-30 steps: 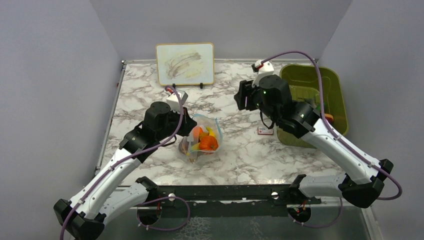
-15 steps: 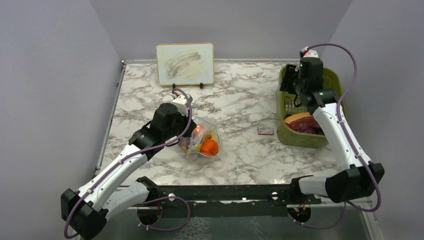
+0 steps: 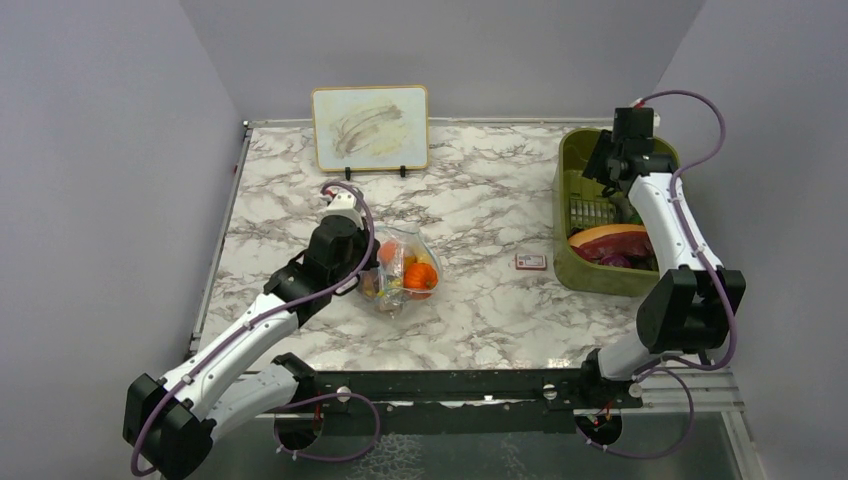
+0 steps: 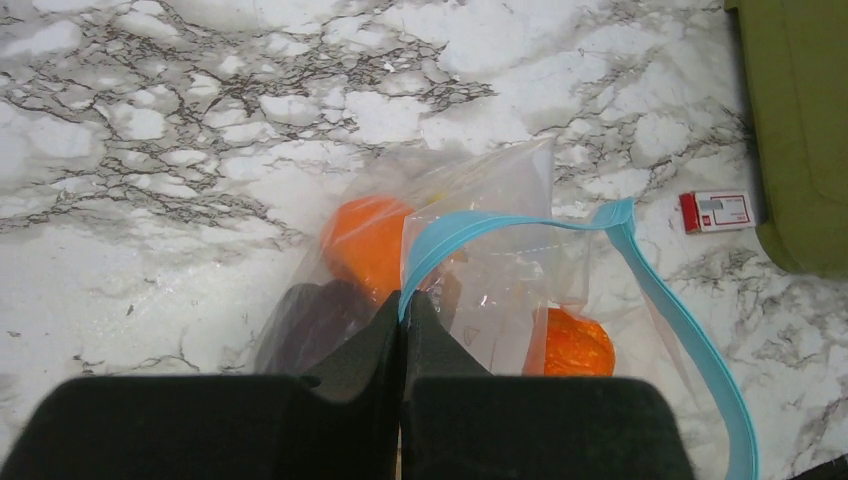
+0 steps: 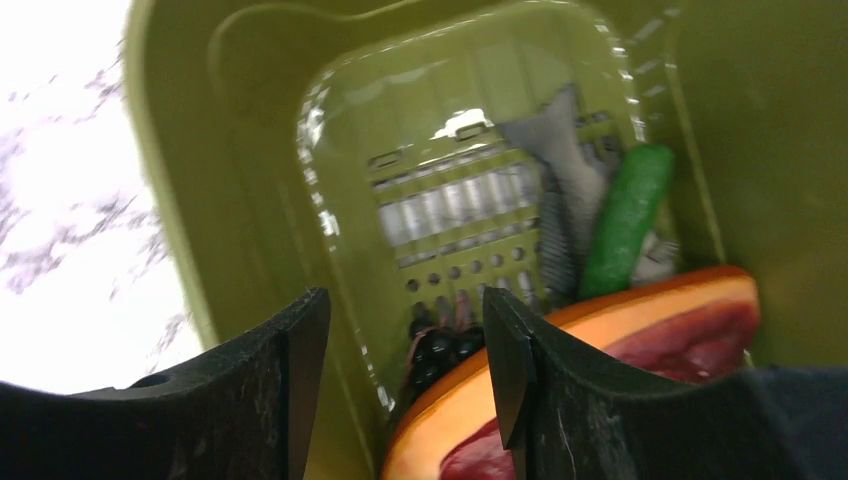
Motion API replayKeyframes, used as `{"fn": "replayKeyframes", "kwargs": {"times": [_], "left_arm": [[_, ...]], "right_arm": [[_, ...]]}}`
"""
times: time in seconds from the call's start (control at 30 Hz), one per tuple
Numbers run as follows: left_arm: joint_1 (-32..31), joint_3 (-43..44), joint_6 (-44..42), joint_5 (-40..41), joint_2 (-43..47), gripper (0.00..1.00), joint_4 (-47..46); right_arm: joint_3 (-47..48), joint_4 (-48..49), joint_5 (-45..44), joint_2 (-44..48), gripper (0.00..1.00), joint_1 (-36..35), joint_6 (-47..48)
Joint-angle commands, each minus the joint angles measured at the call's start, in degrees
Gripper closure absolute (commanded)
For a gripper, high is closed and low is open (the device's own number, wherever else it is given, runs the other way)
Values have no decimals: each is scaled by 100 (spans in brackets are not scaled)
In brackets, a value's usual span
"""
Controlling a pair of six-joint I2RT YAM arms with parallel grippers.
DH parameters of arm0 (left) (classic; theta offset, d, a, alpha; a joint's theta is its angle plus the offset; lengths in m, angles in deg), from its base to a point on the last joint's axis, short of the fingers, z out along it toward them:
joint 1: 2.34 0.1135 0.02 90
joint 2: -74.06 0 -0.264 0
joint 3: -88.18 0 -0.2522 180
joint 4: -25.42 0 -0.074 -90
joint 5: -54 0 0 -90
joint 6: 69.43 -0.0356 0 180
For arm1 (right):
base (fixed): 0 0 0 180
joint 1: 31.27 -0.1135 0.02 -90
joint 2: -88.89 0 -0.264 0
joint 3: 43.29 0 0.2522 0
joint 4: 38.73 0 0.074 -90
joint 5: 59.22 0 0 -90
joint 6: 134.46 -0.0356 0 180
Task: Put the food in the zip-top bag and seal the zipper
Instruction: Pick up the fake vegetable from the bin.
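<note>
- Left hand (image 4: 403, 308): clenched. Its fingers are pressed together on the end of the zipper (image 4: 520, 222), with the light-blue strip coming out from between the fingertips.
- Zip-top bag (image 3: 404, 272): clear, crinkled plastic, resting on the marble counter (image 3: 480, 200) left of centre and touching the left hand.
- Zipper, course: in the left wrist view it rises from the fingertips, arcs across the top of the bag, then runs down toward the lower right. Whether it is pressed shut along its length cannot be told.
- Food, in the bag:
  - two orange pieces (image 4: 365, 240), one close to the fingertips and one further right, both behind the plastic;
  - one dark purple piece (image 4: 312, 325), at the bag's left side just beside the fingers.
- Right hand (image 5: 405, 335): released, fingers standing apart with nothing between them. It hangs over the olive-green bin (image 5: 190, 170), which sits at the far right of the counter, well apart from the bag.
- Food, in the bin:
  - one long green piece (image 5: 625, 220), lying by the right wall;
  - one large orange-rimmed red slice (image 5: 650, 320), at the near end;
  - one small dark cluster (image 5: 437, 348), beside the slice and too dim to identify.
- Red-and-white card (image 3: 531, 262): flat on the counter between bag and bin, just beside the bin's left wall.
- Framed board (image 3: 370, 127): propped upright at the counter's far edge, its face smudged.
</note>
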State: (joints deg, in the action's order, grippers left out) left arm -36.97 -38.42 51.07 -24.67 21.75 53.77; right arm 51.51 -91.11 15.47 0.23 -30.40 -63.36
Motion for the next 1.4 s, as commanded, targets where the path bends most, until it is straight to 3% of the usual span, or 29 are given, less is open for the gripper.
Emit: {"fn": "replayKeyframes", "kwargs": {"times": [0.0, 0.37, 0.5, 0.8, 0.9, 1.03, 1.13, 1.37], "left_arm": [[-13, 164, 153, 451, -291, 100, -236], [-176, 292, -351, 454, -552, 100, -119], [-233, 337, -550, 417, -592, 100, -136], [-228, 335, -752, 519, -499, 100, -25], [-237, 398, -791, 519, -520, 100, -14], [-260, 430, -848, 510, -590, 100, -157], [-301, 431, -887, 554, -649, 100, -257], [-350, 385, -910, 608, -622, 100, -357]], "right_arm": [[312, -240, -817, -107, 41, 261, -495], [593, -132, -1245, -972, 40, 651, -512], [698, 225, -1068, -1391, 40, 754, -53], [1397, -213, -1001, -2402, 36, 860, 1255], [1528, -587, -951, -2487, 37, 932, 886], [1261, -621, -1577, -2272, 38, 949, 223], [1090, -695, -2157, -2198, 47, 966, -129], [717, -681, -2508, -1941, 42, 1118, -494]]}}
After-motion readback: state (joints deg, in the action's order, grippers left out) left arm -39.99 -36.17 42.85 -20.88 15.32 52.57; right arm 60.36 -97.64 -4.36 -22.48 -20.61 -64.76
